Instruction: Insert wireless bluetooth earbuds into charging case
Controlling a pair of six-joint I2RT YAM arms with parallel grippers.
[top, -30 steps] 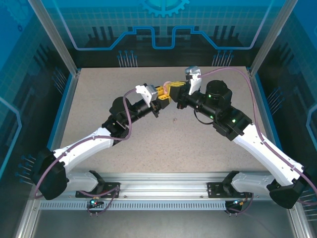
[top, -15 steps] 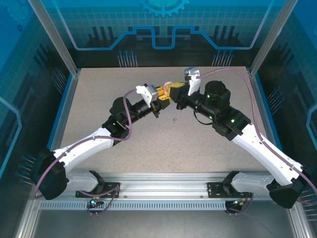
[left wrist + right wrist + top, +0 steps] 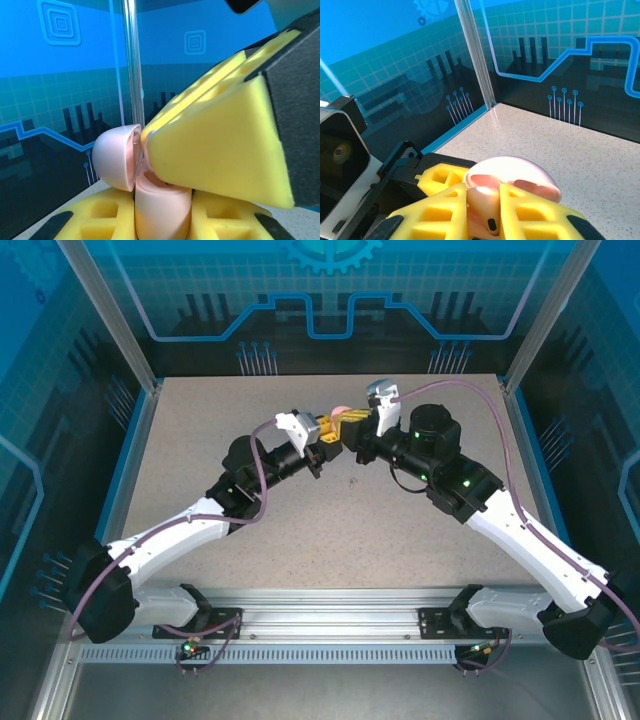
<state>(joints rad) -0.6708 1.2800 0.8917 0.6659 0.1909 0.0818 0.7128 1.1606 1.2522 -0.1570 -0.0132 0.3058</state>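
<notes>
Left end effector (image 3: pixel 161 221) clamping case (image 3: pixel 114 157), right end effector (image 3: pixel 483 200) closer now, pinching earbud (image 3: pixel 487 219)

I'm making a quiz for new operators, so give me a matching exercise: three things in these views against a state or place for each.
Things: 1 pale pink round plastic charging case; 2 speckled beige tabletop; 3 blue patterned back wall panel.
States: a upright at the back; b lid hinged open; c lying flat underneath.
Pairs: 1-b; 2-c; 3-a.
</notes>
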